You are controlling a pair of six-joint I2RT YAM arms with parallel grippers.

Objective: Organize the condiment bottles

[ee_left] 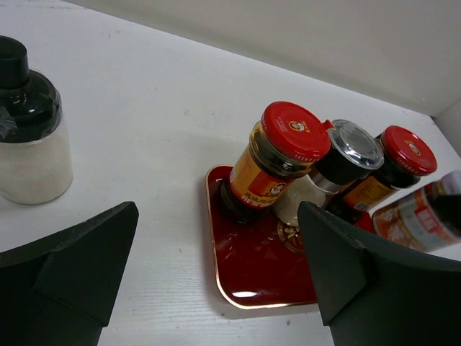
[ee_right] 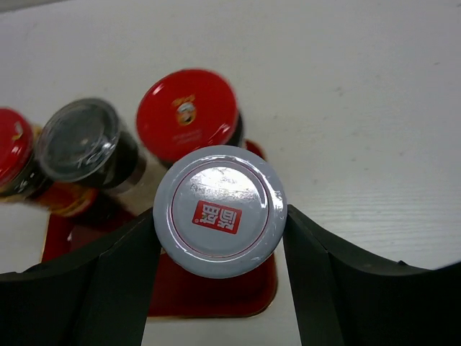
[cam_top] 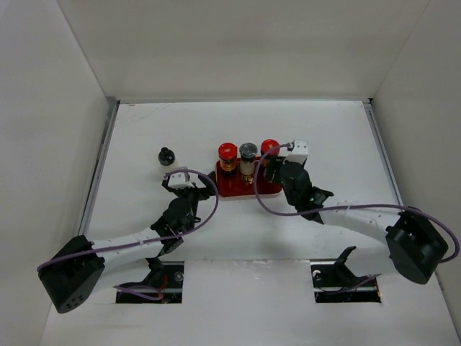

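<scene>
Five condiment bottles (ee_left: 277, 162) in total. Two red-capped bottles (cam_top: 227, 151) and one grey-capped bottle (cam_top: 248, 151) stand on the red tray (cam_top: 241, 190), while one black-capped bottle (cam_top: 166, 155) stands alone on the tabletop (cam_top: 144, 130). The right hand (ee_right: 221, 227) grasps the white-capped bottle (ee_right: 220, 211) over the tray's right end. The left hand (ee_left: 217, 216) is raised and spread open, holding nothing.

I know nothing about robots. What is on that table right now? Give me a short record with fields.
tray: red tray, flat on the white table
on tray: left red-capped jar, grey-capped jar, right red-capped jar, in a row at the back
off tray: black-capped jar, upright on the table, left of the tray
right gripper: shut on the white-capped bottle, over the tray's front right; whether it rests on the tray is unclear
left gripper: open, empty, near the tray's left edge
</scene>
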